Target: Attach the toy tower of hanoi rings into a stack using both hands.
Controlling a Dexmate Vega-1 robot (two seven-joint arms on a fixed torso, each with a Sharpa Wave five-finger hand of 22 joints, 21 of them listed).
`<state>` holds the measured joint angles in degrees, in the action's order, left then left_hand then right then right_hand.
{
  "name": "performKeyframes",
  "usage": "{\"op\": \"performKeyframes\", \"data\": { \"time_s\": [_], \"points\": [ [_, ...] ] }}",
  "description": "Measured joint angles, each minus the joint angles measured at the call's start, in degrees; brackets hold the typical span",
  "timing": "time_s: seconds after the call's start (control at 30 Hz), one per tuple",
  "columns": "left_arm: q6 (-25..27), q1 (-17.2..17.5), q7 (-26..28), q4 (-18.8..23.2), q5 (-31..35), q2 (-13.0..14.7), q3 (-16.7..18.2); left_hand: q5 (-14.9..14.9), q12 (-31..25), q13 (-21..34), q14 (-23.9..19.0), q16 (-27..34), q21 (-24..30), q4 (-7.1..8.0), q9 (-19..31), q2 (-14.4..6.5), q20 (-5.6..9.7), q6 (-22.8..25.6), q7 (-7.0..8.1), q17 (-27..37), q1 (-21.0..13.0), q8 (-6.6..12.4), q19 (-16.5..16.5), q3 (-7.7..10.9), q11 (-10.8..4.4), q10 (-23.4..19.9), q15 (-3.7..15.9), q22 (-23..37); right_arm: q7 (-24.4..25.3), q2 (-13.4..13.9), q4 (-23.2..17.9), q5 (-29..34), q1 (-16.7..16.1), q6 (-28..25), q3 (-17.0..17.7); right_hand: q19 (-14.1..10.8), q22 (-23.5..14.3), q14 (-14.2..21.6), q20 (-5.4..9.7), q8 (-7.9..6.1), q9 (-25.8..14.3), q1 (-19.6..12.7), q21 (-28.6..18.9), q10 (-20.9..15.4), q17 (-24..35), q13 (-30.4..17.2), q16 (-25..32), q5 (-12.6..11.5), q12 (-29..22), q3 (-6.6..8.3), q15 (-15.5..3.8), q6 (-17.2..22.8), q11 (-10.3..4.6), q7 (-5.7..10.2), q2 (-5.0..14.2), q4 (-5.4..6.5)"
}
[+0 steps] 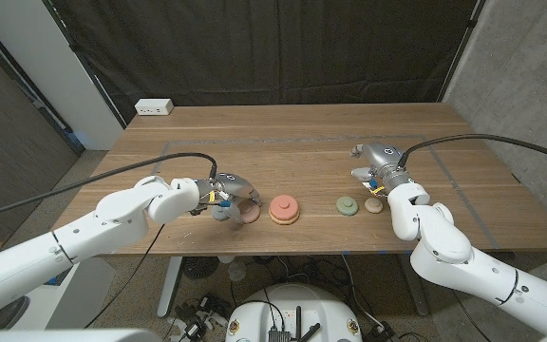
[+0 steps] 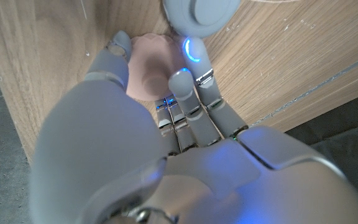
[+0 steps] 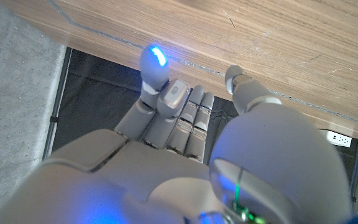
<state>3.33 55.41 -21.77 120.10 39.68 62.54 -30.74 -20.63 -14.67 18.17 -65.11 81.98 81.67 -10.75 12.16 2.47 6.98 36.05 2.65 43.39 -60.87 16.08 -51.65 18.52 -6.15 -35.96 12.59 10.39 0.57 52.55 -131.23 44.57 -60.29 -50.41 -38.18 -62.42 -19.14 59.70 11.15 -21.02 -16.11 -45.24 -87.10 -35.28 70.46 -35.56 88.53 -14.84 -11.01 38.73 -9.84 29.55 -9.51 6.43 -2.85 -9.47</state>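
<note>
A pink ring (image 1: 251, 215) lies on the table beside a grey-blue ring (image 1: 220, 212). My left hand (image 1: 228, 193) arches over both. In the left wrist view its thumb and fingers (image 2: 180, 84) close on opposite edges of the pink ring (image 2: 146, 70), with the grey-blue ring (image 2: 201, 14) just beyond. A red ring on an orange ring (image 1: 284, 209) sits at the table's middle front. A green ring (image 1: 348, 204) and a small tan ring (image 1: 374, 204) lie to its right. My right hand (image 1: 378, 163) hovers just behind the tan ring, fingers (image 3: 185, 118) mostly curled, holding nothing.
A white power strip (image 1: 154, 107) lies at the far left corner of the wooden table (image 1: 302, 142). Dark curtains hang behind the table. The front edge runs close to all the rings.
</note>
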Motion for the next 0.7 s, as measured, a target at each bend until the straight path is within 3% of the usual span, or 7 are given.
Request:
{"op": "performKeyframes", "data": {
  "time_s": [0.7],
  "points": [
    [1.51, -1.70, 0.70, 2.13, -0.68, -0.44, 1.44, -0.37, 0.81, 0.01, -0.51, -0.66, 0.00, -0.24, 0.00, 0.00, 0.18, 0.25, -0.24, 0.73, 0.00, 0.00, -0.17, 0.24, 0.09, -0.70, -0.11, 0.01, 0.48, 0.20, -0.61, -0.66, -0.60, -0.31, 0.35, 0.00, -0.16, 0.44, 0.00, -0.45, -1.06, 0.30, 0.00, 0.54, 0.00, 0.53, 0.00, 0.00, -0.02, 0.00, -0.18, -1.03, 0.08, -0.41, -0.30, 0.00]
  ]
}}
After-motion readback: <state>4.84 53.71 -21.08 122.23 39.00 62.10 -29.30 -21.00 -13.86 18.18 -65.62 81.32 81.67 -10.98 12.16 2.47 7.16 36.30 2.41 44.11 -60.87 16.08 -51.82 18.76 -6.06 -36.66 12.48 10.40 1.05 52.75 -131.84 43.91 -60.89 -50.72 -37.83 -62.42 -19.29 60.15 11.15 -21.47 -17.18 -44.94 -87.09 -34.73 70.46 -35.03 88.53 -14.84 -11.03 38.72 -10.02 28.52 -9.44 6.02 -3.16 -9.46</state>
